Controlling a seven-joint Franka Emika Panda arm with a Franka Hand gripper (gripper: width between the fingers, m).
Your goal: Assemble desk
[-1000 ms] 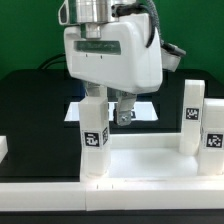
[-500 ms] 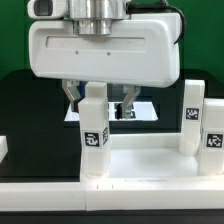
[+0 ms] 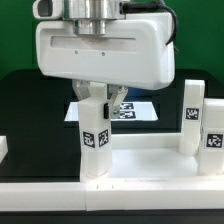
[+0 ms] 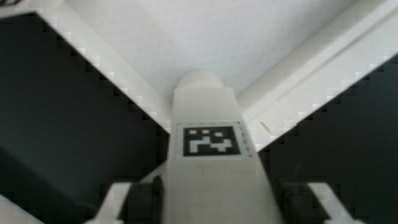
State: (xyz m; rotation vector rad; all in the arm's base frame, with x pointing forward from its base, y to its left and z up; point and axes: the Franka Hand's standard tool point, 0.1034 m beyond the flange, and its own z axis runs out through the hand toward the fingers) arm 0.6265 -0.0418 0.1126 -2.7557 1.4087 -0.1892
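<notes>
The white desk top [image 3: 150, 160] lies at the front on the black table. A square white leg [image 3: 93, 138] with a tag stands upright at its near corner on the exterior view's left. My gripper [image 3: 97, 98] has come down over that leg's upper end, with one finger on each side. In the wrist view the leg [image 4: 214, 120] fills the middle, and the fingers [image 4: 121, 200] stand either side of it pressed against it. The jaws are closed on the leg.
Two more tagged legs [image 3: 191, 120] [image 3: 213, 132] stand upright on the exterior view's right of the desk top. The marker board [image 3: 135, 108] lies behind the gripper. A white part [image 3: 3, 148] shows at the exterior view's left edge.
The gripper has stayed over the left leg. Its fingers stand closer together around the leg than half a second ago.
</notes>
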